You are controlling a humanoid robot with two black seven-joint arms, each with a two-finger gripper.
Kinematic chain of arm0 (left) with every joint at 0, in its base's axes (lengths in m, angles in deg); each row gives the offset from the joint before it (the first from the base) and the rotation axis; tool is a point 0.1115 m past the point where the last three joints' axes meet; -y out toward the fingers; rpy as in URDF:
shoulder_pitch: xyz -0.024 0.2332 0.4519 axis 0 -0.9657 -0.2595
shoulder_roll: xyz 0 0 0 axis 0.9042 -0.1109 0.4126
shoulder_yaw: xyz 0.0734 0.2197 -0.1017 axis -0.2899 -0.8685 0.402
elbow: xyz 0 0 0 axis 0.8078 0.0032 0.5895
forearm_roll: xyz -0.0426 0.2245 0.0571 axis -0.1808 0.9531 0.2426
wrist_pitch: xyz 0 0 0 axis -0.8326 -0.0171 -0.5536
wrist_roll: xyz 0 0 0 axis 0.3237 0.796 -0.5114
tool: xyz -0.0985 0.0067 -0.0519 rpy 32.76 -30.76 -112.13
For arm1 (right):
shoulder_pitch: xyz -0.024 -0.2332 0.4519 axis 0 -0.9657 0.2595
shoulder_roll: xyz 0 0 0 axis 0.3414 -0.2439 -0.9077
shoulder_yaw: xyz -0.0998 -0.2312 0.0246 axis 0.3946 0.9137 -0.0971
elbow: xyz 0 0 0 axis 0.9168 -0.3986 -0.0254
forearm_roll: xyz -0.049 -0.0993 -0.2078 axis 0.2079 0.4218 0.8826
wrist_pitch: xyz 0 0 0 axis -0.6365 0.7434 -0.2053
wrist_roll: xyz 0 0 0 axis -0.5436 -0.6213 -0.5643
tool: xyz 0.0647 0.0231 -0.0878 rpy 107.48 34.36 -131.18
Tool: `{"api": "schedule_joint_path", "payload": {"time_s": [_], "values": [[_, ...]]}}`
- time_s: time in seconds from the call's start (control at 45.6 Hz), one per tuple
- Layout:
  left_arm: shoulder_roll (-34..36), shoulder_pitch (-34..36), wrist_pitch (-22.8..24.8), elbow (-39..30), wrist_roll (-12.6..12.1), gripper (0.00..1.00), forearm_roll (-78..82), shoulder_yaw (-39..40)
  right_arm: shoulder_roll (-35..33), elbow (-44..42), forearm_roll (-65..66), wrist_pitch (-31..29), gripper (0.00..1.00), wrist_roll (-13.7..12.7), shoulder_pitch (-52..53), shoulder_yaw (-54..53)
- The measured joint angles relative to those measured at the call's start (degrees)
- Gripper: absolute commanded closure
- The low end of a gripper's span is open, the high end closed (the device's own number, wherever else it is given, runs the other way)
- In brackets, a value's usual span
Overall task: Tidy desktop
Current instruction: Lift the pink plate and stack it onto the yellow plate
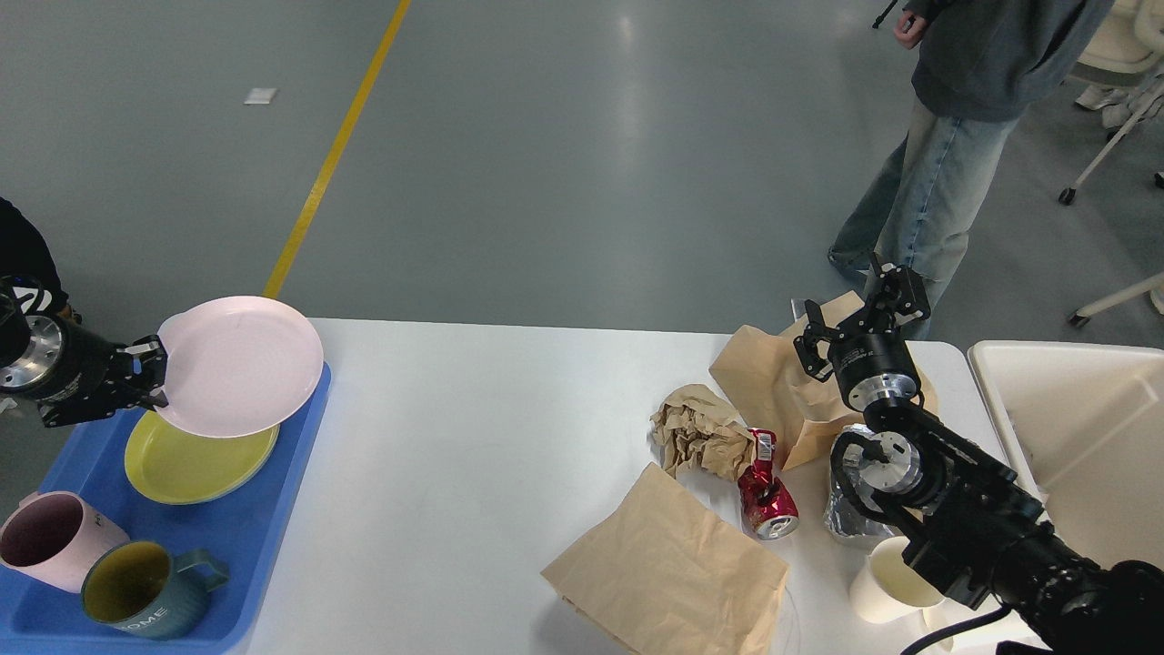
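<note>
The white desktop (473, 473) spans the view. My left gripper (150, 373) is shut on the left rim of a pink plate (238, 364) and holds it in the air above a yellow plate (195, 464) in the blue tray (273, 509) at the left. My right gripper (859, 314) is open and empty, raised over a brown paper bag (773, 382) at the back right. A crumpled brown paper (696, 432), a crushed red can (764, 491), a flat brown bag (668, 569), a foil lump (841, 518) and a white paper cup (887, 582) lie on the right side.
A pink mug (50, 541) and a teal mug (136, 591) stand in the tray's front. A cream-white bin (1073, 428) stands at the right edge. A person in jeans (946, 182) stands behind the table. Rolling chair legs show at the far right.
</note>
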Motion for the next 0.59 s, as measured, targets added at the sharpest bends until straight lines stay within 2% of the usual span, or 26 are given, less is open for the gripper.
{"api": "schedule_joint_path", "payload": {"time_s": [0.197, 0.592], "values": [[0.14, -4.99, -0.36, 5.68, -0.02, 1.00, 0.00, 3.01, 0.00, 0.00, 0.00, 0.00, 0.00, 0.00, 0.00, 0.00], [-0.22, -8.38, -2.81, 6.36, -0.05, 1.00, 0.00, 3.16, 0.00, 0.00, 0.00, 0.00, 0.00, 0.00, -0.05, 0.00]]}}
